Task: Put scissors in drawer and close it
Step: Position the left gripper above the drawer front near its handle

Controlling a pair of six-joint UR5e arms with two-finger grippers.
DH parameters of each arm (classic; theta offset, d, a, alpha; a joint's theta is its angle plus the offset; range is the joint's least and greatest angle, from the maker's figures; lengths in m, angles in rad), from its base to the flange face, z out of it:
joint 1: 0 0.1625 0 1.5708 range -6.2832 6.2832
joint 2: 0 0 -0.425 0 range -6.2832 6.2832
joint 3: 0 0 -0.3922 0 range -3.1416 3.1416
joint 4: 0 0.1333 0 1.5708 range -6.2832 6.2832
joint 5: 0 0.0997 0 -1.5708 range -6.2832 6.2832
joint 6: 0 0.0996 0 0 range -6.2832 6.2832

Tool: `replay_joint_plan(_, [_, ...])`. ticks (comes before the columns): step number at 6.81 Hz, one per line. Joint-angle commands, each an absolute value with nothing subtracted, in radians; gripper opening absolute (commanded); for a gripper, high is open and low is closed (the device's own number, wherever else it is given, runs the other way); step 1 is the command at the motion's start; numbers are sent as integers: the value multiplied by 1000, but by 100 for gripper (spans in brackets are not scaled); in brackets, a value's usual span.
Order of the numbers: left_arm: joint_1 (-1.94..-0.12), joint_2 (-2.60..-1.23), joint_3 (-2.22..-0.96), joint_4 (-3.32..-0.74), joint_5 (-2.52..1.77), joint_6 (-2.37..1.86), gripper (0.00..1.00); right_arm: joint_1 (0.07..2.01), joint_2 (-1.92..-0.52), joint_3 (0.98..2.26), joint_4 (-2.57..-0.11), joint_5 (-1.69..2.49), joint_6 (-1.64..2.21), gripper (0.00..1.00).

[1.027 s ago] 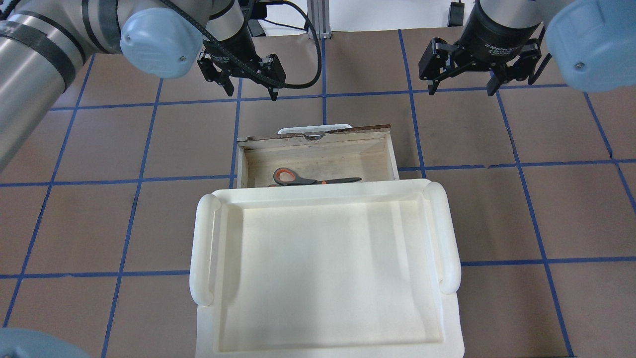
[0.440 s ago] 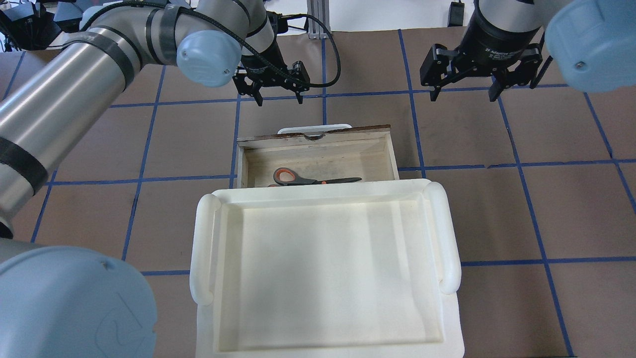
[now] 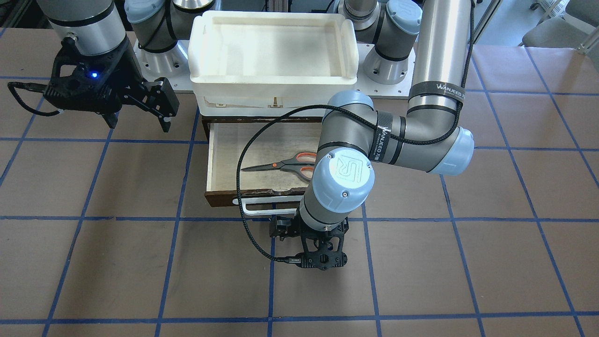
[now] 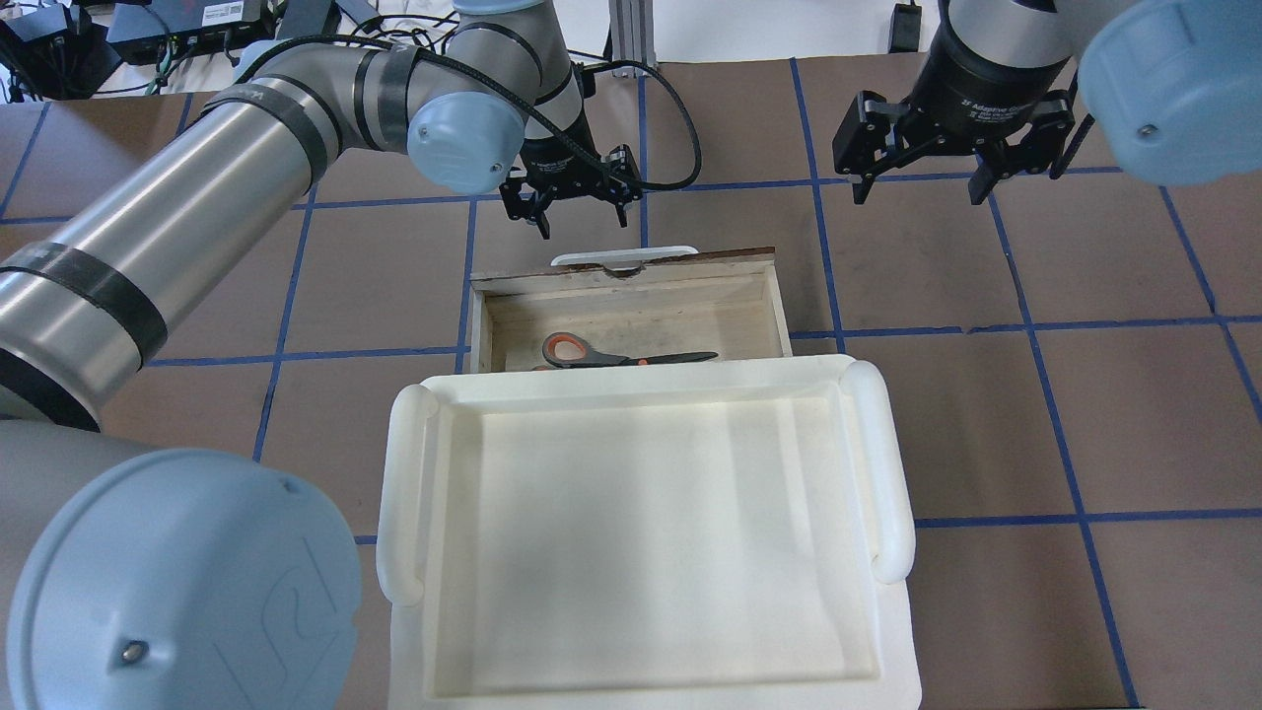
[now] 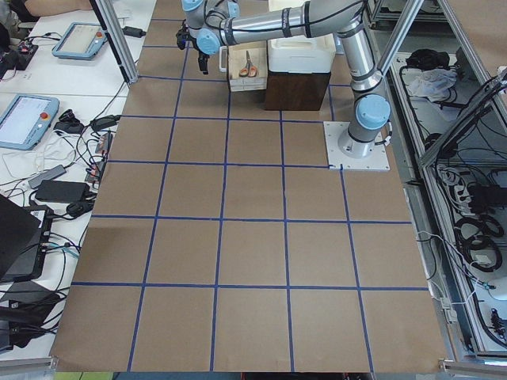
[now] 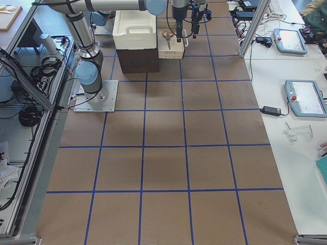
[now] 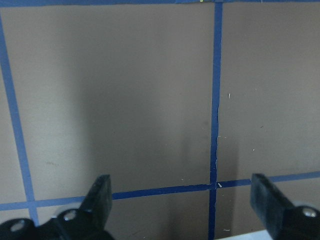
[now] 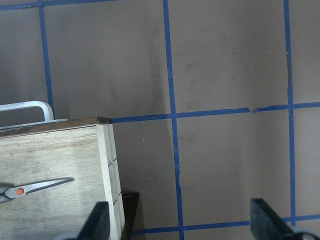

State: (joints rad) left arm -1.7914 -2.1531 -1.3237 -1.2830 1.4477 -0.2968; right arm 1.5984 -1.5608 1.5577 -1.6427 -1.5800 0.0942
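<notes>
Two grippers: both spread wide, nothing held.
L gripper (image 4: 584,225): hangs over table (image 4: 986,394) just past drawer front, near handle (image 4: 623,253). Wrist cam: fingers (image 7: 100,197) far apart, only table & blue tape (image 7: 216,100) betw. them.
R gripper (image 4: 919,192): over table, off to drawer's right, past its front corner; wrist cam shows that corner & scissor tips.
Scissors (image 4: 611,355): flat inside drawer (image 4: 631,279), lying across its width, loops to robot's left, blades to right; close to tray edge in overhead view.
Drawer: stands open, pale inside, dark front w/ white handle.
Tray (image 4: 409,493): white, stacked above drawer's rear.
</notes>
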Motion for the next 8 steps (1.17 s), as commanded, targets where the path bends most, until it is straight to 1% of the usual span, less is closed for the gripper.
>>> replay_joint_plan(1, [-1795, -2157, -1322, -1324, 1447, -389, 100, 1598, -1560, 1560, -1643, -1578, 95, 100])
replay_joint_plan(3, [-1795, -2142, -1321, -1422, 1454, -434, 100, 1598, -1560, 1562, -1644, -1578, 97, 100])
replay_joint_plan(8, [-1796, -2120, -1321, -1508, 1450, -440, 100, 1598, -1559, 1563, -1643, -1571, 106, 100])
